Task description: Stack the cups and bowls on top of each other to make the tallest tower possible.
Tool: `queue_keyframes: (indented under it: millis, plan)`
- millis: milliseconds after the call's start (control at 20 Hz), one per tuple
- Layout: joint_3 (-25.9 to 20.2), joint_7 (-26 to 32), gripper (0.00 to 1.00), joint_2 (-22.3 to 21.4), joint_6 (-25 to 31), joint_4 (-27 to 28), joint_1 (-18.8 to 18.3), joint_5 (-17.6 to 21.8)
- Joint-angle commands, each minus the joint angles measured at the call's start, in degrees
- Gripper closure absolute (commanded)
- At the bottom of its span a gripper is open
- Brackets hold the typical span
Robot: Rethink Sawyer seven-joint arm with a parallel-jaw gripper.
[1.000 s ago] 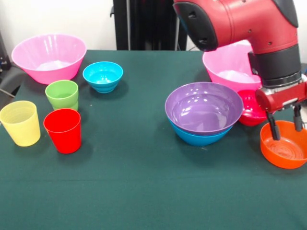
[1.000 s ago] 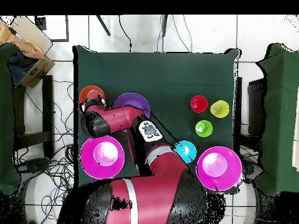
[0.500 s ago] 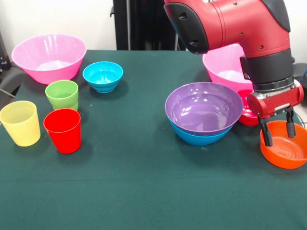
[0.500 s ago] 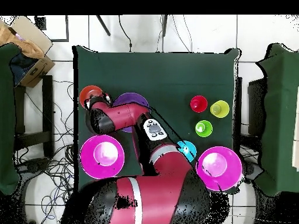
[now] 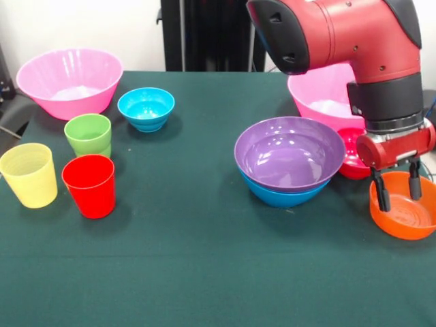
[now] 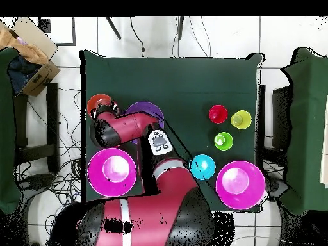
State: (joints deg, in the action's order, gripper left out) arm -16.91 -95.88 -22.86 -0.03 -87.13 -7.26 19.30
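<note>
Purple bowl (image 5: 290,152) and orange bowl (image 5: 402,206) looked like glossy, smooth plastic with bright highlights. Yellow cup (image 5: 28,174), at 9 o'clock of the red cup (image 5: 89,185), appeared translucent and faintly ribbed. Table cover (image 5: 184,259) was matt green cloth. Arm shell (image 5: 340,30) showed smooth, semi-gloss red plastic.

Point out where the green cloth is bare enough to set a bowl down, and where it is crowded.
The widest bare patch runs between the red cup and the purple bowl, reaching to the near edge of the table. Another lies behind it, between the cyan bowl and the pink bowl. It is crowded around the gripper, orange bowl and crimson bowl.
</note>
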Motion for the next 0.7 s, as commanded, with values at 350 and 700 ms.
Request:
queue_keyframes:
  millis: [350,700]
  plan:
    - [13.13,-4.85,0.0,9.41,-12.01,9.91,8.08,1.41]
    - [13.53,-3.93,0.0,11.56,-14.58,10.8,8.08,2.44]
